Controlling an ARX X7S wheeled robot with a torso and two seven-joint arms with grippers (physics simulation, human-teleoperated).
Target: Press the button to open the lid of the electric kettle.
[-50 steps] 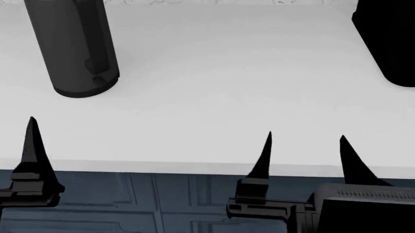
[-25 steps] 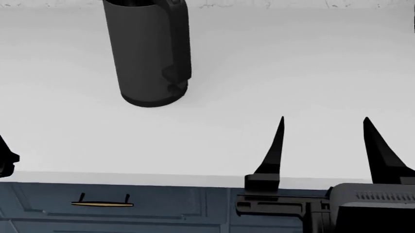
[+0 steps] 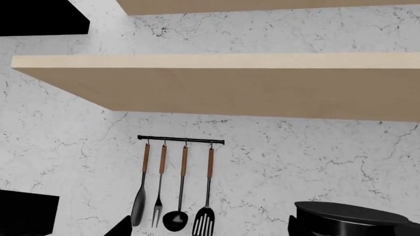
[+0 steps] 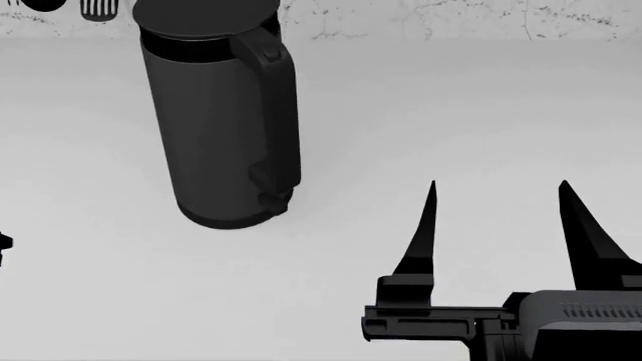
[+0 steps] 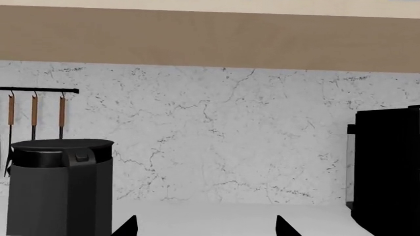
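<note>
We count one electric kettle (image 4: 216, 124), standing upright on the white tabletop (image 4: 461, 113) at the head view's upper left, close to the marbled back wall (image 5: 217, 132). Its lid (image 4: 201, 15) lies flat and closed on the rim. Its single long handle (image 4: 276, 113) faces the robot's right, and the button (image 5: 81, 158) sits at the handle's top end just beside the lid rim.

We count two grippers. The right gripper (image 4: 497, 226) is low at the head view's right, fingers pointing away toward the wall and spread wide apart with nothing between them; it is well apart from the kettle, to the right of the handle. Of the left gripper (image 4: 3, 250) only a dark sliver shows at the head view's left edge, and we cannot tell whether it is open or closed.

On the wall we count one rail (image 3: 181, 140) carrying four hanging utensils (image 3: 172, 189), behind and to the left of the kettle. Two wooden shelves (image 3: 249, 83) run above it. One bulky black appliance (image 5: 387, 172) stands at the right near the wall. The tabletop between the right gripper and the kettle is bare.
</note>
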